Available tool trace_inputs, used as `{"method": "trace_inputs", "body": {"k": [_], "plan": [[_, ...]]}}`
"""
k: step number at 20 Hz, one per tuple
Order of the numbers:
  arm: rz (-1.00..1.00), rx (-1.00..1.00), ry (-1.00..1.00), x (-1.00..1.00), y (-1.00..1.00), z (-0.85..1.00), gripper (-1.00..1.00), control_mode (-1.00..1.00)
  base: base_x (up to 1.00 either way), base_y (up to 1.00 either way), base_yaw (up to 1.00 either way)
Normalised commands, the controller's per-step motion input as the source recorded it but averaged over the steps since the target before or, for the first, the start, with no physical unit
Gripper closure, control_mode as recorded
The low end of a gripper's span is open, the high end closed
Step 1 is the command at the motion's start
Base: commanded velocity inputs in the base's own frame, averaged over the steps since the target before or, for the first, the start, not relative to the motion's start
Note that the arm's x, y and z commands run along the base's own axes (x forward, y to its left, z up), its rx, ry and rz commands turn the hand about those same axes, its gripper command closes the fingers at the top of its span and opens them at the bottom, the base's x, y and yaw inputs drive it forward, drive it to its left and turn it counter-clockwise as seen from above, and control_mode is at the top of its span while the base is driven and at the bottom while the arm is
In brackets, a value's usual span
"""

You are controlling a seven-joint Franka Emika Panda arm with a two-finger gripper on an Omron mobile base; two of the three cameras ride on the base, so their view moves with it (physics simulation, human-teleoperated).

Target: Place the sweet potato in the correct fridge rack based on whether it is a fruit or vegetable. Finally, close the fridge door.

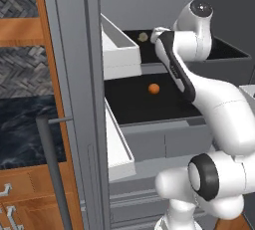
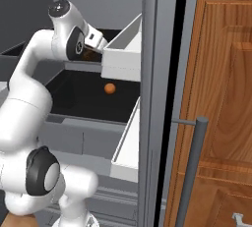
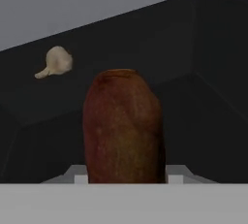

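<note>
Gripper [image 2: 91, 51] pinching sweet potato [image 3: 123, 126], holding it over upper fridge drawer [image 1: 226, 50]. Garlic bulb [image 3: 55, 62] lying far left in drawer. Orange ball [image 1: 154, 88] sitting in lower drawer [image 1: 129, 107].

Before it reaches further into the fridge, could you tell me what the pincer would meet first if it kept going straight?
Likely the upper rack's dark floor; the pincer points down at it past the sweet potato. The pale garlic-like lump lies off-line, though depth is unclear.

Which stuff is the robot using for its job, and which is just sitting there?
For the job:
- stubby dark brown-orange sweet potato, in the end effector
- dark upper fridge rack

Just sitting there:
- bright orange ball, lower rack
- small pale garlic-like bulb, upper rack
</note>
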Motion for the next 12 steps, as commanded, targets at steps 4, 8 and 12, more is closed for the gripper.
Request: {"method": "trace_inputs", "body": {"k": [4,8,12], "plan": [[0.01,0.00,0.09,0.80,-0.10,-0.16,1.00,-1.00,0.00,0.00,0.00],[0.02,-0.06,0.07,0.74,-0.02,-0.61,1.00,-1.00,0.00,0.00,0.00],[0.07,-0.11,-0.01,0.38,0.00,-0.83,-1.00,-1.00,0.00,0.00,0.00]]}}
